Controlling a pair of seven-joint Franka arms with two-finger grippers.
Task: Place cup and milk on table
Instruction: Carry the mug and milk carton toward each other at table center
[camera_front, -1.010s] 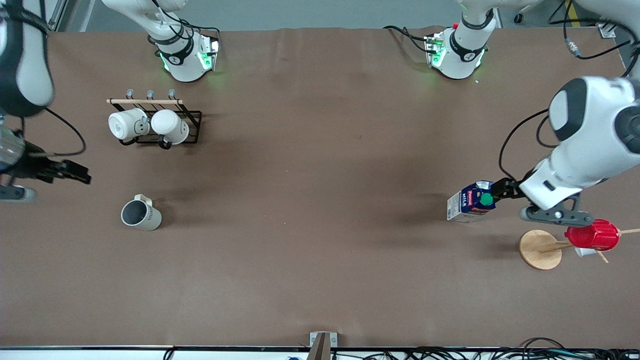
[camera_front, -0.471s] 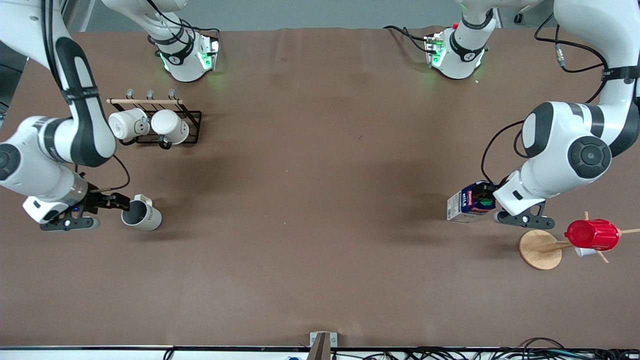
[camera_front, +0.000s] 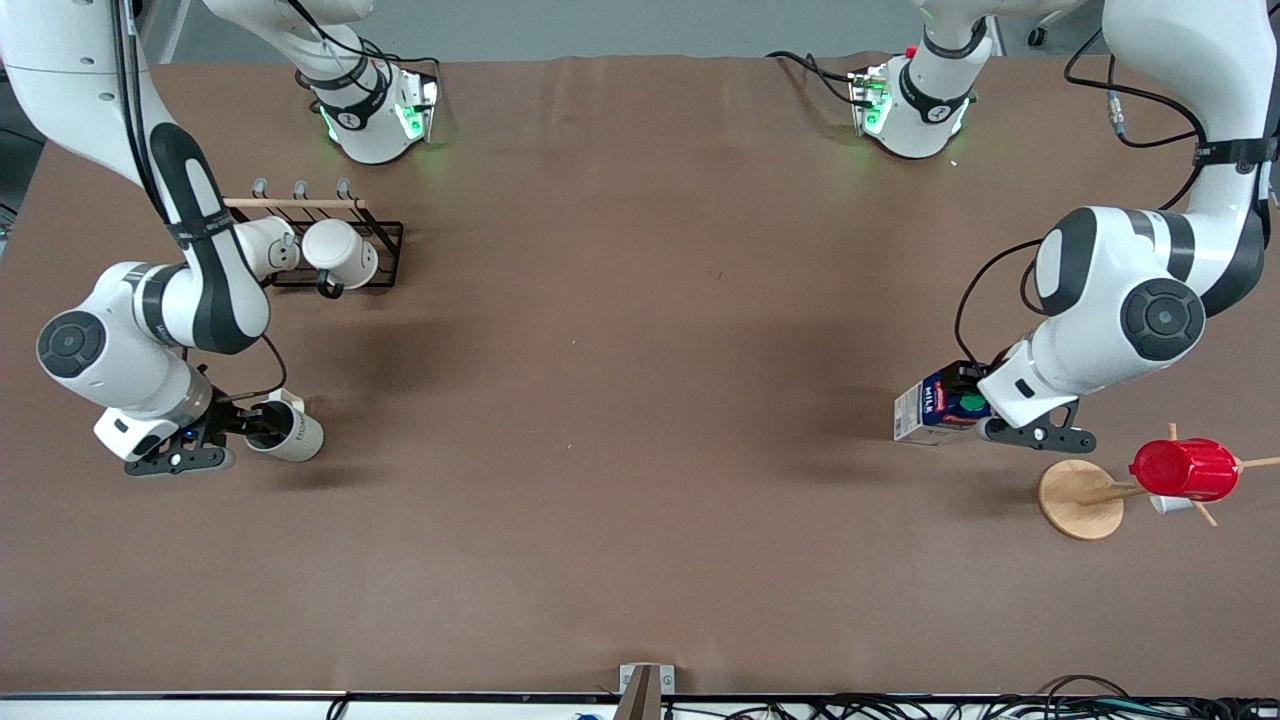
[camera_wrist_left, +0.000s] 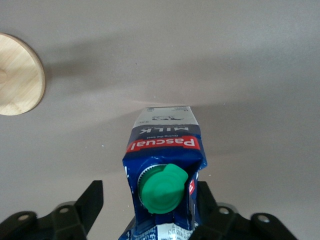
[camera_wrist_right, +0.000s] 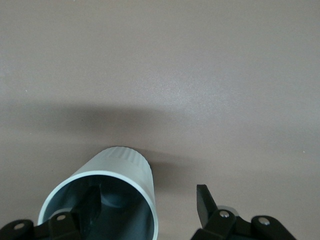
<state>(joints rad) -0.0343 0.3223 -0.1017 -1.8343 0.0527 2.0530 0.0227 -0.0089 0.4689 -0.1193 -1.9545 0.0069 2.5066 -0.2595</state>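
The cup (camera_front: 295, 432) stands upright on the brown table (camera_front: 640, 400) toward the right arm's end, with its grey inside facing my right gripper (camera_front: 255, 420). In the right wrist view the right gripper (camera_wrist_right: 147, 202) is open. One finger (camera_wrist_right: 90, 200) is inside the cup (camera_wrist_right: 125, 170) and the other is outside its wall. The milk (camera_front: 925, 412) stands upright toward the left arm's end. My left gripper (camera_front: 975, 403) is open around its capped top. In the left wrist view (camera_wrist_left: 149, 200) the jaws straddle the carton (camera_wrist_left: 162, 145) at its green cap (camera_wrist_left: 161, 189).
A black wire rack (camera_front: 385, 240) with two white mugs stands farther from the front camera than the cup, partly hidden by the right arm. A red cup (camera_front: 1185, 468) hangs on a wooden stand with a round base (camera_front: 1080, 498), (camera_wrist_left: 17, 75), beside the milk.
The right arm swung in and put one finger into the cup's mouth. The left gripper came down over the milk's top until its jaws straddle the cap. Cup and milk have not moved.
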